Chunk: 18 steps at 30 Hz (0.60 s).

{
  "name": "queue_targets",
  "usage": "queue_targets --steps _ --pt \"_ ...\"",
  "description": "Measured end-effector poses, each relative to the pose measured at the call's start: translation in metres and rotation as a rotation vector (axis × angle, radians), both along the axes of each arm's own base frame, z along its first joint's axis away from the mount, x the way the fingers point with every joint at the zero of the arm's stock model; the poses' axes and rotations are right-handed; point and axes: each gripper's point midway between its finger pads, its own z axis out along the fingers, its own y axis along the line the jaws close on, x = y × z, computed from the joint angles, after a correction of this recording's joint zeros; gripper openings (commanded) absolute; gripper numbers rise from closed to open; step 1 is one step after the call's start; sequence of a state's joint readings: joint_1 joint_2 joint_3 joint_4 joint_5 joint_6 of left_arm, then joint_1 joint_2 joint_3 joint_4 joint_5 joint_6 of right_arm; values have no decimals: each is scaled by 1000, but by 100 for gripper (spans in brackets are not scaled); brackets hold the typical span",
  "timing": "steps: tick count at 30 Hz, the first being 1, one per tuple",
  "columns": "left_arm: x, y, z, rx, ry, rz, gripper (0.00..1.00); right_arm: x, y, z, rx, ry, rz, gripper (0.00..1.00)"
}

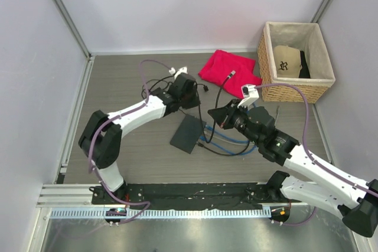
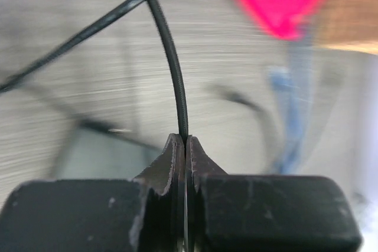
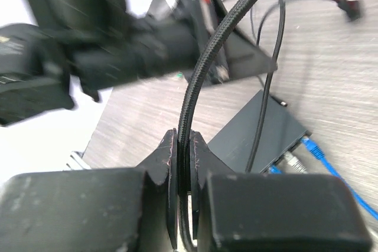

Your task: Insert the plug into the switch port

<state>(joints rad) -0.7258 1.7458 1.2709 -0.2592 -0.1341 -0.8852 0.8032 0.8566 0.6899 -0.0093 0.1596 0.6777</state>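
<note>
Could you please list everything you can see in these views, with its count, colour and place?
switch: one, dark grey, table centre, between the arms.
blue cables: at least two, blue, plugged in along the switch's edge.
braided black cable: one, black, arcing up above the switch.
cloth: one, red, far side, left of the basket.
basket: one, tan wicker, far right corner.
cap: one, beige, inside the basket.
table: one, grey wood-grain.
left pincer: one, black, shut on the braided black cable.
right pincer: one, black, shut on the braided black cable.
</note>
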Motion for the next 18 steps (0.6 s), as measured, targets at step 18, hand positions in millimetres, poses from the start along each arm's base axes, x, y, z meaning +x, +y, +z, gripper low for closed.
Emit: queue_targets --steps 18 --pt "-94 -113 292 -569 -382 -605 2 -9 -64 22 -2 -164 -187 1"
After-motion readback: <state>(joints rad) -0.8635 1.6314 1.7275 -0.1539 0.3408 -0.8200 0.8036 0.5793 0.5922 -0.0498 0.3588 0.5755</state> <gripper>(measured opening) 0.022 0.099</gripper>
